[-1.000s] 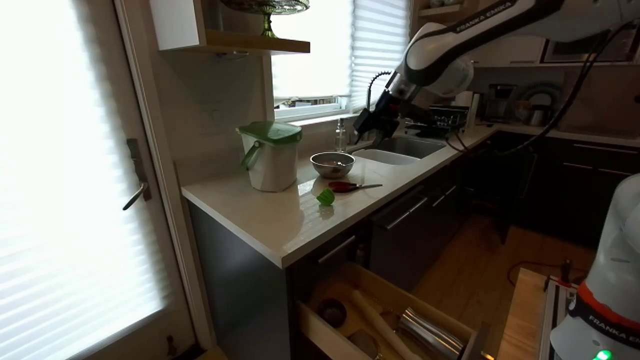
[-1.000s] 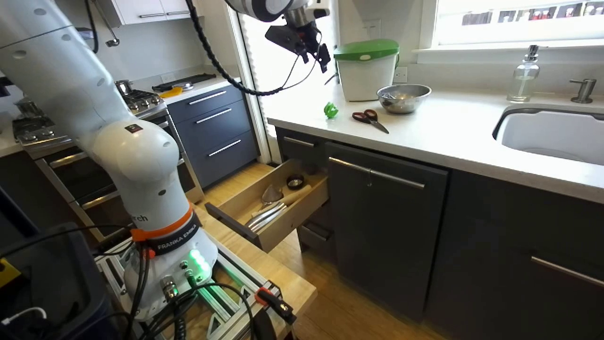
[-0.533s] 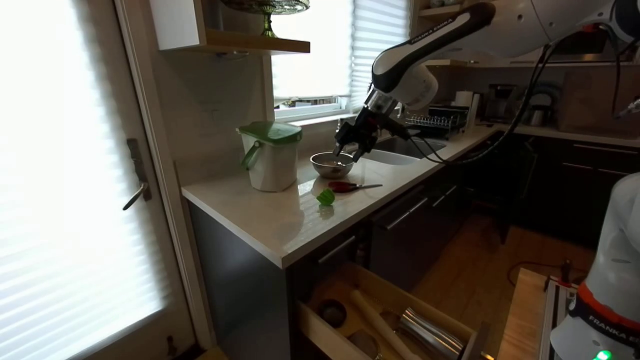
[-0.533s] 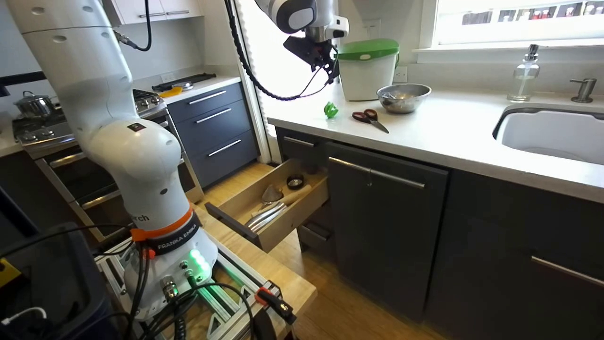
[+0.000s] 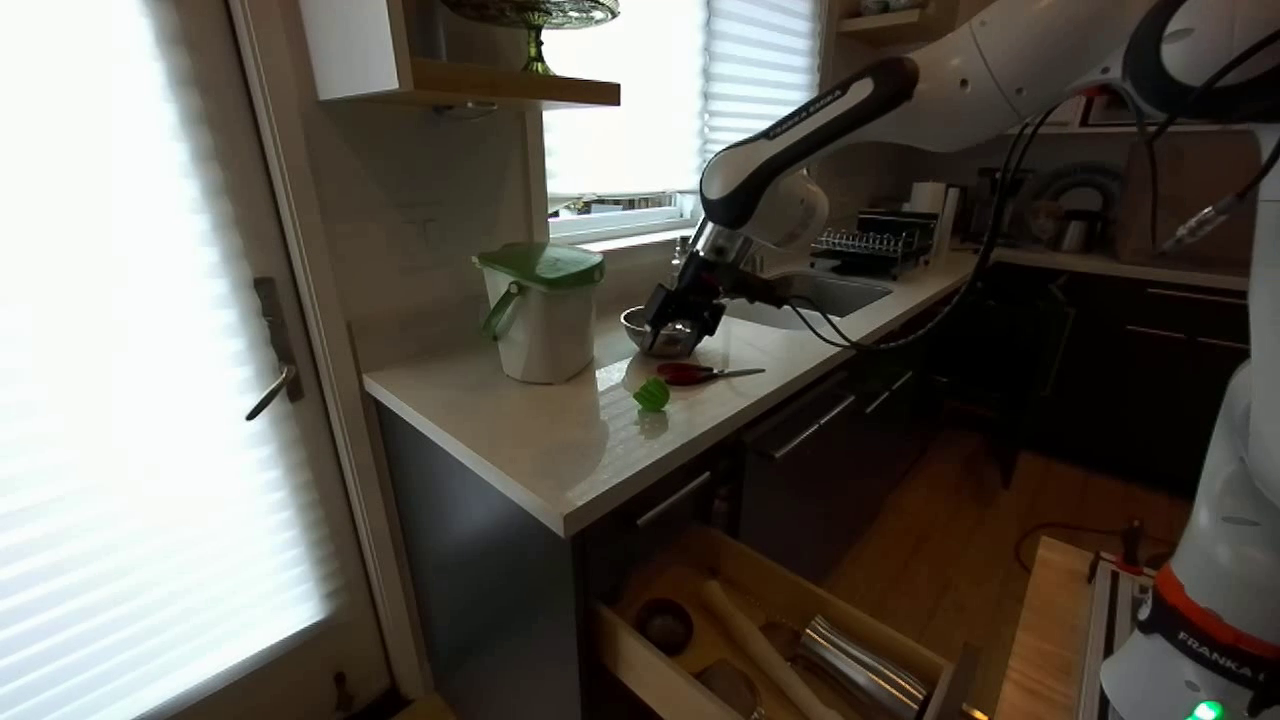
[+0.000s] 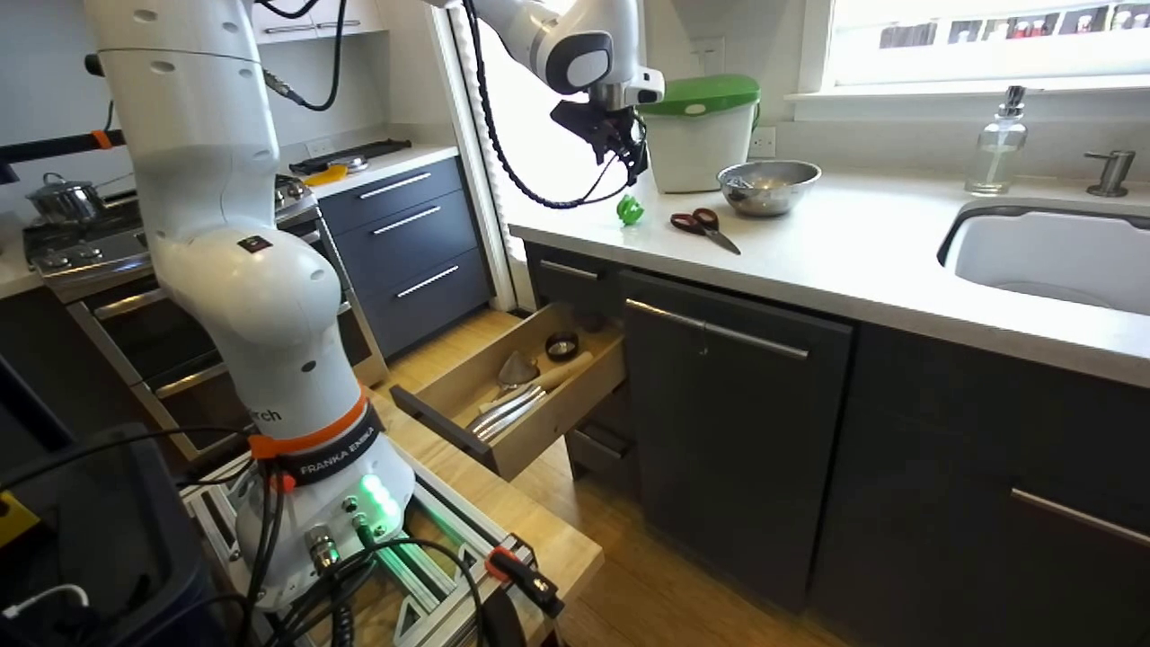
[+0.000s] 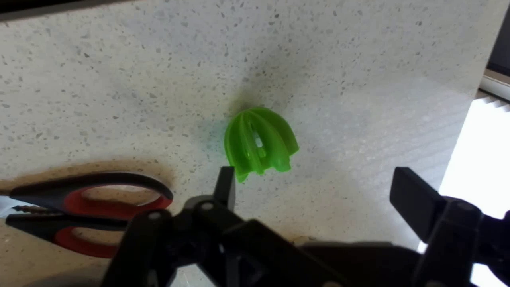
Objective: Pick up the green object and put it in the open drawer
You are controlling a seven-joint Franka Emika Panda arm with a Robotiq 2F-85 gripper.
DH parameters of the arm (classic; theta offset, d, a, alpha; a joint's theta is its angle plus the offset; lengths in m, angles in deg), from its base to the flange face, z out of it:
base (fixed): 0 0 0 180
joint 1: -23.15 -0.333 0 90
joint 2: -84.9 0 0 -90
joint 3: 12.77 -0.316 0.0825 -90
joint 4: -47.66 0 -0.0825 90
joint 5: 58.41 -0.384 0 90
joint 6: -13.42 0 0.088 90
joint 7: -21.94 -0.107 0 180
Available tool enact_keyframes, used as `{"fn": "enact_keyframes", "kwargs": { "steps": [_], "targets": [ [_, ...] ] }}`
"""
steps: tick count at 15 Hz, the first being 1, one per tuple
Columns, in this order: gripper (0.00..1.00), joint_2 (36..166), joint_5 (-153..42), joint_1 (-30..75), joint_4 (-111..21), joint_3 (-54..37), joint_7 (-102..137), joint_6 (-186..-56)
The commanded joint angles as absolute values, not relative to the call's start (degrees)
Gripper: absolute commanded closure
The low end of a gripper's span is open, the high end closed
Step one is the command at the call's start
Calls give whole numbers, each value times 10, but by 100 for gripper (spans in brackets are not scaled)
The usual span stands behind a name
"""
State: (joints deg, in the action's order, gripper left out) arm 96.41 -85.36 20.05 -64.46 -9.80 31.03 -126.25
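Observation:
The green object (image 5: 652, 394), a small ribbed dome, lies on the white counter near its front edge. It also shows in an exterior view (image 6: 630, 210) and in the wrist view (image 7: 259, 141). My gripper (image 7: 314, 175) is open and empty above the counter. In the wrist view the green object lies beyond the fingertips, close to the left finger's tip in the picture. The gripper shows in both exterior views (image 5: 668, 345) (image 6: 632, 175), above the green object's height. The open drawer (image 5: 640, 650) is below the counter and holds several utensils; its dark front shows in an exterior view (image 6: 445, 427).
Red and black scissors (image 6: 705, 227) lie beside the green object, also in the wrist view (image 7: 51, 193). A metal bowl (image 6: 773, 189) and a white container with a green lid (image 5: 545, 320) stand behind. A sink (image 6: 1060, 252) and soap bottle (image 6: 997, 148) are farther along.
My gripper has moved down toward the counter and closer to the green object. The green object, scissors, bowl and drawer have not moved.

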Motion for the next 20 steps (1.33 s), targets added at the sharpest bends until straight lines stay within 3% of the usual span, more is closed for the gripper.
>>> {"fn": "enact_keyframes", "kwargs": {
  "steps": [1,3,5,6,7,8,13,16,20],
  "targets": [
    [7,1028,-736,200,-580,-105,220,-1253],
    [23,1054,-674,191,-552,-104,178,-1234],
    [22,1065,-615,175,-534,-100,134,-1208],
    [30,1068,-594,169,-528,-101,118,-1198],
    [26,1073,-571,162,-520,-100,102,-1189],
    [31,1078,-558,159,-511,-101,93,-1178],
    [76,1100,-522,155,-487,-101,67,-1165],
    [96,1108,-519,156,-477,-101,68,-1159],
    [93,1090,-567,171,-484,-131,118,-1134]
  ]
}}
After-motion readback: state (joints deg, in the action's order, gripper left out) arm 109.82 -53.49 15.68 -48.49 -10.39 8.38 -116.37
